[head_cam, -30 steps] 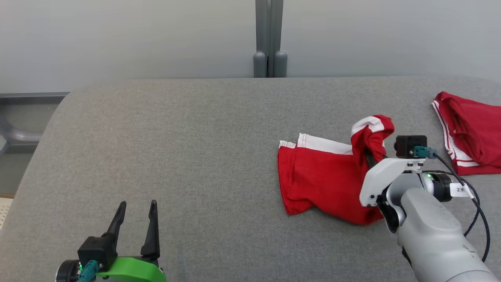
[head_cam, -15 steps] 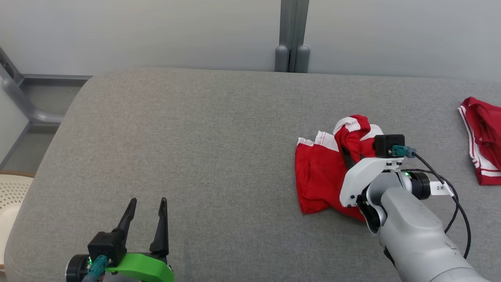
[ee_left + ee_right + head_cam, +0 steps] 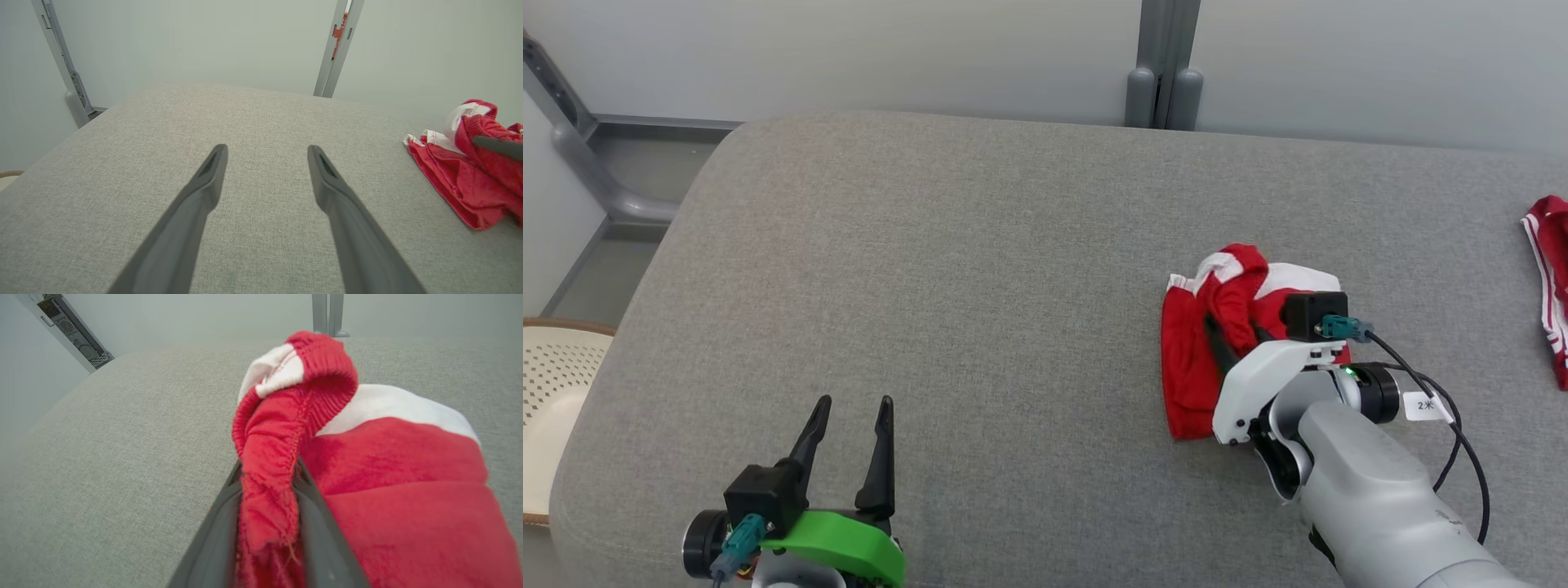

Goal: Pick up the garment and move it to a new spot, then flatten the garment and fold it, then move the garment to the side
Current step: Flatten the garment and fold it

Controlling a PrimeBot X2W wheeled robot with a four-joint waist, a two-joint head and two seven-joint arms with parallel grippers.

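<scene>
The red shorts point(image 3: 1188, 367) sit in a crumpled heap on the robot's right half of the grey padded table point(image 3: 972, 286), and the right gripper point(image 3: 269, 471) is right in among them. Its two dark fingers stand only narrowly apart, with a bunched fold of the ribbed red-and-white waistband wedged between them and touching both. That fold stands up above the fingertips, while the rest of the cloth slumps to the far-right side of the fingers. The heap runs roughly front to back from the robot, its straighter edge facing left towards bare table. The left gripper point(image 3: 854, 402) hovers low at the near left, fingers spread wide and holding nothing, well apart from the shorts. So the right arm is the one on the job, I'd say; the left isn't needed while it folds them over. Another red garment point(image 3: 1553, 278) lies at the far right edge
</scene>
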